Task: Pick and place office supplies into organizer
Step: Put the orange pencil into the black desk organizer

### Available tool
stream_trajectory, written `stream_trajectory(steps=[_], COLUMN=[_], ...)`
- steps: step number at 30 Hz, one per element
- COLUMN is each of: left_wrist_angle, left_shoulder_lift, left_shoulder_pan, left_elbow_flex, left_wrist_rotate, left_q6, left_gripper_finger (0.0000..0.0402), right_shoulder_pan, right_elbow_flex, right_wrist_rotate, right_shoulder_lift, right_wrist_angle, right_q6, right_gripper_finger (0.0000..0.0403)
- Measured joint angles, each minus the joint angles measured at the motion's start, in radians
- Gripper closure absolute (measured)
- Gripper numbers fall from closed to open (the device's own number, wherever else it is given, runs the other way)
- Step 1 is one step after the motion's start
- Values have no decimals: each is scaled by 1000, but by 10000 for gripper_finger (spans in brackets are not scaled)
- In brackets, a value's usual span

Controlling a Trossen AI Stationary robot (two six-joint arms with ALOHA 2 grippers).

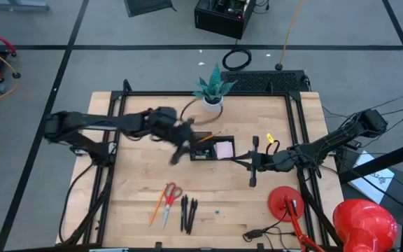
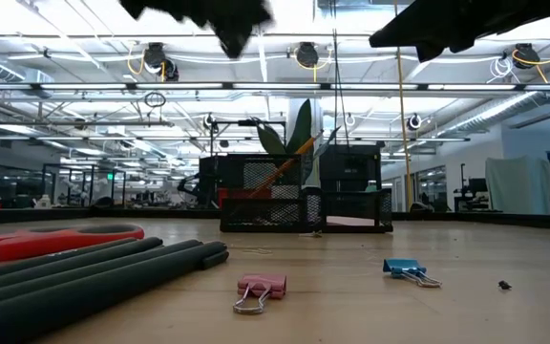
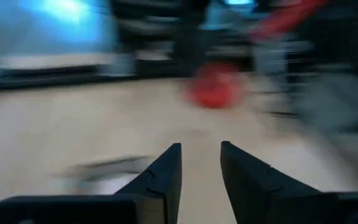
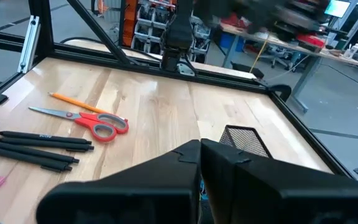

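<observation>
While lying nearest, along the table's front edge: three black pens (image 1: pixel 187 205), red-handled scissors (image 1: pixel 171 199) and orange pencil (image 1: pixel 157 206), side by side, touching no gripper. Resting just beyond, apart on bare wood: pink binder clip (image 2: pixel 260 290) and blue binder clip (image 2: pixel 407 270). Standing farther in, mid-table: black mesh organizer (image 1: pixel 200 155), already holding pink sticky-note pad (image 1: pixel 224 149). Hovering just beside its left end: left gripper (image 1: pixel 181 145), fingers parted, grasping nothing. Waiting on its other side: right gripper (image 1: pixel 247 163), clenched and empty. Judging the next pick: reaching toward the pens, lowering squarely across one barrel, closing at mid-length, avoiding nudging its neighbours.
</observation>
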Motion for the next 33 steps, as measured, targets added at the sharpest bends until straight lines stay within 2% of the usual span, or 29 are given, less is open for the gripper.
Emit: stream_trajectory(steps=[3, 6, 8, 12, 16, 21, 33], left_wrist_angle=[-61, -97, -96, -82, -80, -80, -80], left_shoulder_lift=[-73, -128, -155, -184, -196, -197, -197], left_shoulder_pan=[-76, -189, -263, -376, -432, -439, -431], left_elbow_flex=[-1, -3, -2, -2, -2, -3, -3], left_wrist_rotate=[198, 300, 328, 326, 296, 256, 245], left_q6=[-78, -85, -67, 10, 63, 59, 67], left_gripper_finger=[302, 310, 311, 311, 311, 311, 311], right_shoulder_pan=[0, 0, 0, 0, 0, 0, -2], right_elbow_flex=[0, 0, 0, 0, 0, 0, 0], right_wrist_rotate=[0, 0, 0, 0, 1, 2, 2], right_shoulder_lift=[0, 0, 0, 0, 0, 0, 0], right_wrist_angle=[-12, -25, -31, -24, -21, -20, -21], right_q6=[14, 21, 21, 21, 21, 21, 21], right_gripper_finger=[399, 399, 399, 399, 399, 399, 399])
